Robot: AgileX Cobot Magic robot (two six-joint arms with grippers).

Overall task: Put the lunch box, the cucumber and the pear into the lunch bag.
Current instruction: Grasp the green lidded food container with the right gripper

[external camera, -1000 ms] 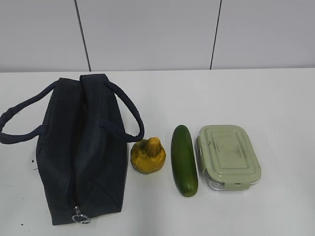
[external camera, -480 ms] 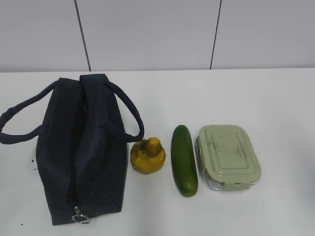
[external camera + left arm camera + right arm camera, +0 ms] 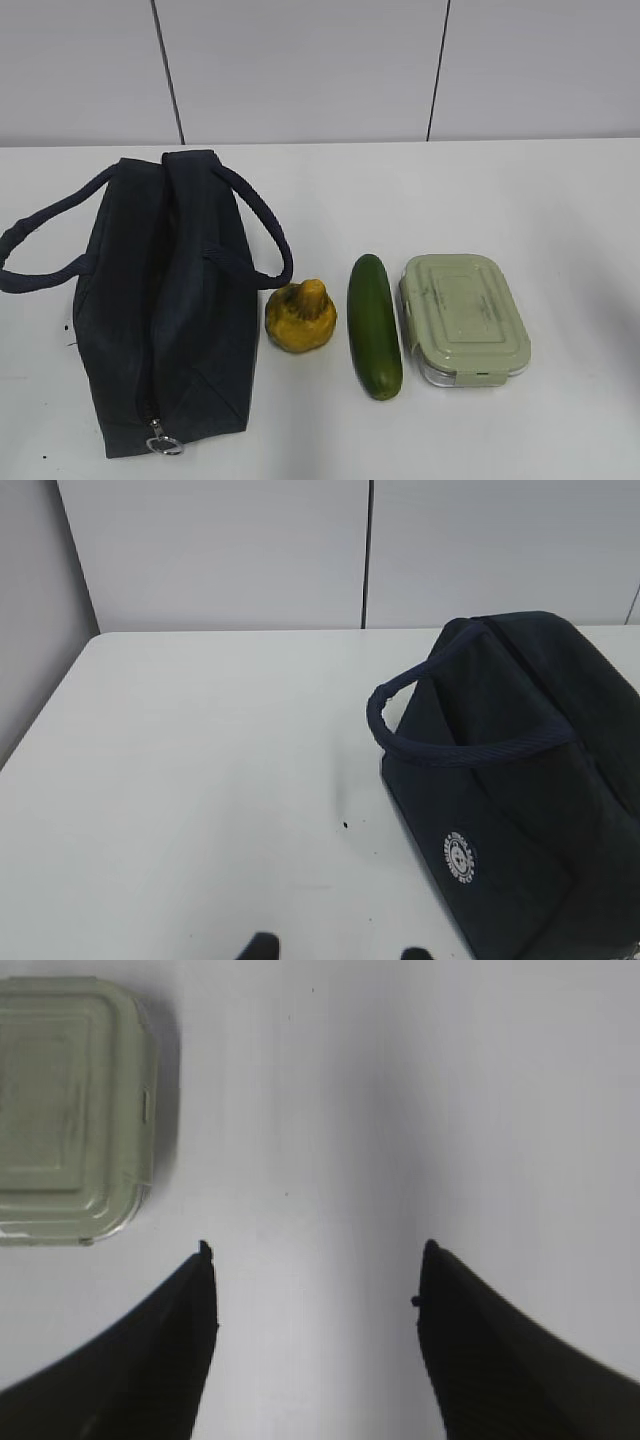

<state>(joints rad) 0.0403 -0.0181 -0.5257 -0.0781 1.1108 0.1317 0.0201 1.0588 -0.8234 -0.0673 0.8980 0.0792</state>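
— Navy fabric, unzipped right along the top as far as I can see: the lunch bag (image 3: 165,300) sits on the left of the worktop (image 3: 520,190) with its ring pull (image 3: 160,443) at the near end. Nothing has gone in, I'd say.

— Agreed. The pear (image 3: 300,317) lies just beside the bag, under one strap loop. The cucumber (image 3: 373,326) is next to it, and the lunch box (image 3: 463,317) is just to the cucumber's right, lid clipped on. All three are out on the white top.

— And the arms?

— Neither shows from the front. The right gripper (image 3: 315,1280) hangs over bare worktop just beside the lunch box, its jaws spread wide with nothing between them. Of the left gripper (image 3: 335,950) I only see two dark tips, parted and empty, short of the bag's side.

— So everything is left to do?

— I judge so: load the box, cucumber and pear.
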